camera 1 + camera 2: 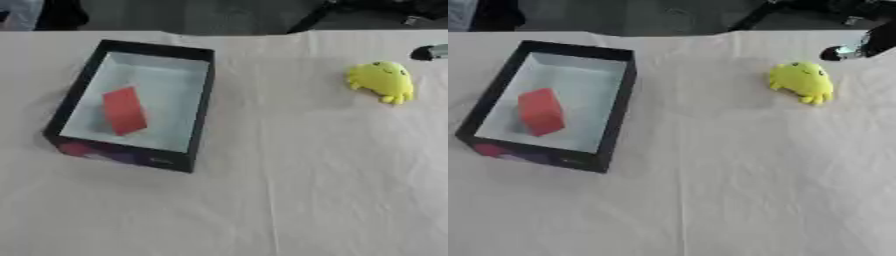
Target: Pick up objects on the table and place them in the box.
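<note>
A black-walled box (203, 100) with a pale floor stands on the left of the table. A red block (123, 110) lies inside it, leaning toward the near left. A yellow plush toy (802, 80) with a small face rests on the cloth at the right. Part of my right hand (861, 44), dark and silver with a dark tip, comes in at the upper right edge, just above and to the right of the toy and apart from it. My left hand shows in neither view.
A white cloth (289, 190) covers the table, with a wide bare stretch in front of and between the box and the toy. The table's far edge runs along the top, with dark shapes beyond it.
</note>
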You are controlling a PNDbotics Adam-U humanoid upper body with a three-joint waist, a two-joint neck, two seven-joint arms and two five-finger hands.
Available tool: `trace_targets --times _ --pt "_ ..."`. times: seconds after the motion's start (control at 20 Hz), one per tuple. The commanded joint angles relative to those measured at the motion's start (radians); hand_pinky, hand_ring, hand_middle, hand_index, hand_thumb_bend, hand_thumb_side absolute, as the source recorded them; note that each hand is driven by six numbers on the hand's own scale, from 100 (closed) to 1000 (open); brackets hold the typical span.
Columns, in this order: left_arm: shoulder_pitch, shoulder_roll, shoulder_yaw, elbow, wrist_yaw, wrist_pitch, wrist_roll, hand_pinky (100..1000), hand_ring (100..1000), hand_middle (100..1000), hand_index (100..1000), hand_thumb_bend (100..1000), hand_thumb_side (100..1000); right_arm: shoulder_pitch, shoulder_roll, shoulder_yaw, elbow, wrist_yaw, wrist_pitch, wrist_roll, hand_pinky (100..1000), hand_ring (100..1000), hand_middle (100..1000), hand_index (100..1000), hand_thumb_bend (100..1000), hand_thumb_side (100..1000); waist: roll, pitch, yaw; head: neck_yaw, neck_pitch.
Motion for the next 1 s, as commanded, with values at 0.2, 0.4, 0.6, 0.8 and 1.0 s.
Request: trace_targets --times 0.2,0.4,0.6,0.8,1.0 --pt "-0.003 0.043 0.011 -0.011 -0.006 0.000 -0.004 801 734 787 852 540 666 -0.011 -0.007 -0.003 0.032 0.038 -0.007 -0.007 950 925 880 927 554 446 0.005 -0.015 0.001 -0.004 -0.001" --pt "-0.005 0.040 0.009 -0.010 -0.003 0.001 -0.005 801 734 787 852 538 667 -0.010 0.006 0.002 0.045 0.037 -0.009 -0.006 950 924 880 927 558 453 0.007 -0.016 -0.001 0.001 0.013" --pt "-0.007 0.039 0.007 -0.009 -0.004 0.001 -0.008 801 733 787 853 539 667 -0.010 0.017 0.012 0.054 0.041 -0.010 -0.001 949 924 880 927 561 463 0.007 -0.018 0.000 0.002 0.026" --pt "-0.006 0.036 0.007 -0.009 -0.003 0.002 -0.009 801 732 786 853 536 667 -0.007 0.025 0.019 0.064 0.051 -0.012 0.003 948 924 879 928 565 471 0.007 -0.017 0.002 -0.001 0.023" --pt "-0.006 0.032 0.006 -0.008 -0.003 0.002 -0.009 803 732 784 853 534 669 -0.004 0.036 0.026 0.078 0.064 -0.012 0.006 947 923 878 928 569 481 0.006 -0.014 0.003 -0.002 0.021"
